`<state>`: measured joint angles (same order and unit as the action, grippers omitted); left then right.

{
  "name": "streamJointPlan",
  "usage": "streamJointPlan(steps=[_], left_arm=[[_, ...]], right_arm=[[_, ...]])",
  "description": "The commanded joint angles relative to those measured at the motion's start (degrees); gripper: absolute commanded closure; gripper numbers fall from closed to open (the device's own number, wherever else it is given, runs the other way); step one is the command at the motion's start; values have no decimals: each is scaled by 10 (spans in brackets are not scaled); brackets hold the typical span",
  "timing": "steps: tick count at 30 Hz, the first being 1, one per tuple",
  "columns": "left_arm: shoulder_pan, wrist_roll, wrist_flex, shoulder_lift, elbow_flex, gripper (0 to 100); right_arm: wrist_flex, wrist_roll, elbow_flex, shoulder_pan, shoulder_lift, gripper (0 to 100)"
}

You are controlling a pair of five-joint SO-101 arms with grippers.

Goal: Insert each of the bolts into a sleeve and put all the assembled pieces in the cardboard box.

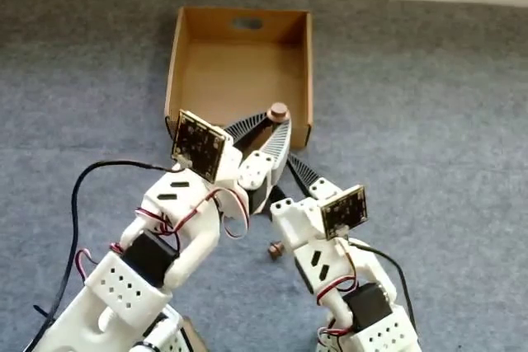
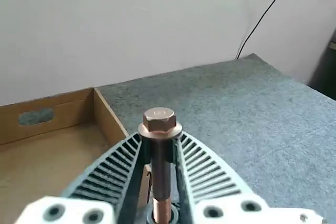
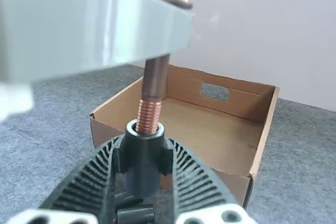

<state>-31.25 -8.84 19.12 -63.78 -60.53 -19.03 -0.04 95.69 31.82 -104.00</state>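
Note:
My left gripper is shut on a copper bolt, held upright with its hex head above the fingertips. In the high view the left gripper hangs at the near wall of the cardboard box, and the bolt's head shows on top. Just below it, my right gripper is shut on a dark sleeve, also upright. The bolt's threaded end sits in the sleeve's top opening. The box stands open and empty behind them.
A small brown piece lies on the grey carpet between the two arms. Another dark sleeve lies on the carpet under my right gripper. A black cable runs along the left arm.

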Motion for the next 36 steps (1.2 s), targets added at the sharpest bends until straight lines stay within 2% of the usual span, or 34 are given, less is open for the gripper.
streamJointPlan(steps=[1,8,13,20,24,34,36], left_arm=[[-3,6,-12,-4,4,992],[0,6,-9,-4,5,992],[29,6,42,-22,18,992],[27,6,105,-124,15,992],[27,6,138,-132,15,992],[30,11,140,-133,-34,992],[30,50,140,-133,-37,992]], right_arm=[[15,-4,20,4,-8,992],[15,-4,20,4,-8,992],[15,-4,20,4,-8,992],[15,-4,20,4,-8,992],[14,-4,20,4,-8,992],[13,-4,20,4,-8,992],[13,-4,20,4,-8,992]])
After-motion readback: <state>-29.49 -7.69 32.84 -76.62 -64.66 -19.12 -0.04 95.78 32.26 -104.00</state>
